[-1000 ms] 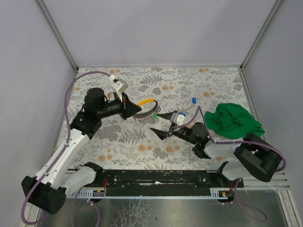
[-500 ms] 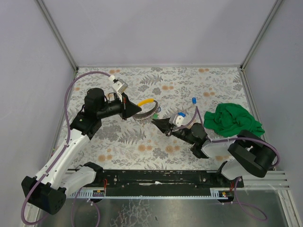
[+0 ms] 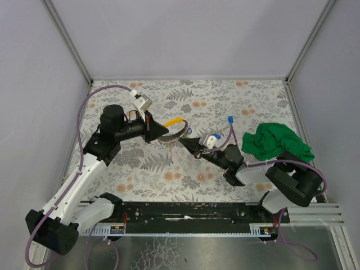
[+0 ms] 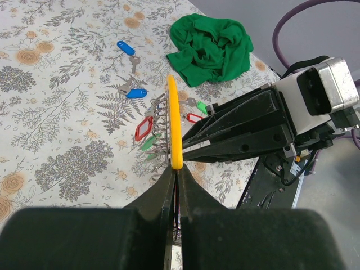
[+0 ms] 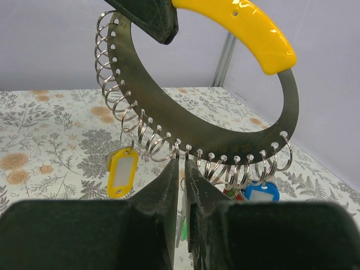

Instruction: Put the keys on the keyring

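Observation:
The keyring [image 5: 169,121] is a flat metal hoop with a yellow grip [image 3: 173,121] and several small split rings along its edge. It hangs upright over the mat, and my left gripper [image 4: 175,171] is shut on its rim beside the yellow grip. Yellow [image 5: 122,171], blue [image 5: 261,191] and red [image 4: 143,129] tags dangle from it. My right gripper [image 5: 183,163] sits just under the hoop's lower edge, jaws nearly together on a green-tagged key [image 5: 184,228] that hangs in the slit. Two blue-tagged keys [image 4: 125,46] [image 4: 136,93] lie loose on the mat.
A crumpled green cloth [image 3: 277,143] lies at the right of the floral mat [image 3: 140,163]. One blue-tagged key [image 3: 230,119] rests just behind the right arm. Grey walls with metal corner posts [image 3: 67,39] close in the table.
The right gripper went from wide open to nearly shut and moved left and away to the keyring's lower edge. The left gripper kept hold of the ring, hardly moving.

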Controlling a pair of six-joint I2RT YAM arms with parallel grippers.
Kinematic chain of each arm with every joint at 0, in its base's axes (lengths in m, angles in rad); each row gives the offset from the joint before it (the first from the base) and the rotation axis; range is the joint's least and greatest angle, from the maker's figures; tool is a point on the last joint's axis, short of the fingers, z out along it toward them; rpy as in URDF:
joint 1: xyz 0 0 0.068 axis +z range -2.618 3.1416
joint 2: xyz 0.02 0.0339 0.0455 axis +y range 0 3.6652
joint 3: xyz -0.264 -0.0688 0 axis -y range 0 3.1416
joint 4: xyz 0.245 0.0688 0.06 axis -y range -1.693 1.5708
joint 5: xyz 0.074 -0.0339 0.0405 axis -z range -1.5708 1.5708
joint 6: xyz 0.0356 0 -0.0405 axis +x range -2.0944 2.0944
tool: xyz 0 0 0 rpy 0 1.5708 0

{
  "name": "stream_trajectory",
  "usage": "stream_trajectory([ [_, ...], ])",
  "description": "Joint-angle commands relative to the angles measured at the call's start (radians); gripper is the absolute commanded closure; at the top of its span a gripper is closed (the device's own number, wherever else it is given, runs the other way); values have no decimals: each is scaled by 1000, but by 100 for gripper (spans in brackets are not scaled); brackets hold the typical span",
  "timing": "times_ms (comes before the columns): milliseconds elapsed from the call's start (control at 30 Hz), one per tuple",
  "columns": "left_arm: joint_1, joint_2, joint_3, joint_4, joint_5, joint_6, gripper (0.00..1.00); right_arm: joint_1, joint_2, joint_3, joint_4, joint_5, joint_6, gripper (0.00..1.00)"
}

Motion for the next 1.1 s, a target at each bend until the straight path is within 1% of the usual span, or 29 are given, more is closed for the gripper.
stream_trajectory([
  [0, 4, -18, -3, 79, 32, -10, 100, 11, 7, 25, 76, 47, -44, 85],
  [67, 4, -18, -3, 80, 31, -10, 100, 10, 8, 16, 75, 55, -49, 83],
  [200, 4, -18, -3, 80, 33, -12, 100, 10, 13, 0, 80, 54, -55, 77],
  [433, 4, -15, -3, 80, 36, -14, 100, 10, 30, 11, 80, 31, -65, 75],
  [867, 4, -11, -3, 80, 36, -18, 100, 11, 33, 13, 109, 29, -54, 79],
  [1067, 4, -11, -3, 82, 35, -21, 100, 10, 35, 15, 112, 25, -54, 84],
])
